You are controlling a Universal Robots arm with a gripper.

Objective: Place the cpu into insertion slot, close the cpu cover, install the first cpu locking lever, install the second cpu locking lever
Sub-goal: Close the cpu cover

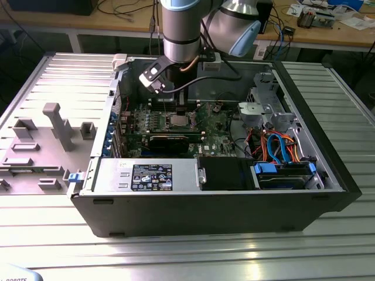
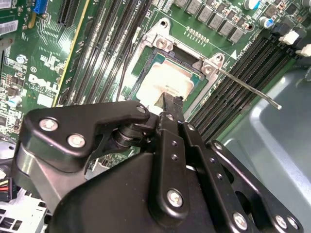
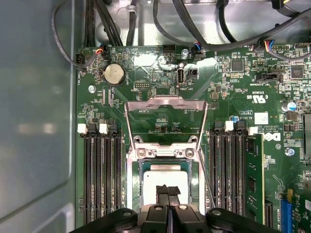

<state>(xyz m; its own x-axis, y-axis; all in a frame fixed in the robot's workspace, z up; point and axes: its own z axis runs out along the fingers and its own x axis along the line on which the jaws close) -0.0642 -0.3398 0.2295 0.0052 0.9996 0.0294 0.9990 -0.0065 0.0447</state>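
The cpu [image 3: 167,174] lies silver face up in the insertion slot [image 3: 133,184] on the green board; the second wrist view also shows the cpu [image 2: 170,80]. My gripper [image 3: 167,190] hangs straight over the chip with its two black fingers pressed together and nothing between them. Its fingertips [image 2: 171,100] are at the chip's edge, and I cannot tell whether they touch it. The cpu cover [image 3: 165,103] stands swung open on its hinge, on the coin-battery side of the slot. One thin locking lever [image 2: 248,87] sticks out, unlatched, beside the slot. In the exterior view my arm [image 1: 176,35] reaches down into the computer case.
Black memory slots [image 3: 99,179] run along both sides of the socket. A round coin battery [image 3: 114,74] and cables [image 3: 160,24] sit beyond the open cover. The case wall [image 3: 34,121] is close by. Drive bays with blue and orange cables [image 1: 281,149] are on the exterior view's right.
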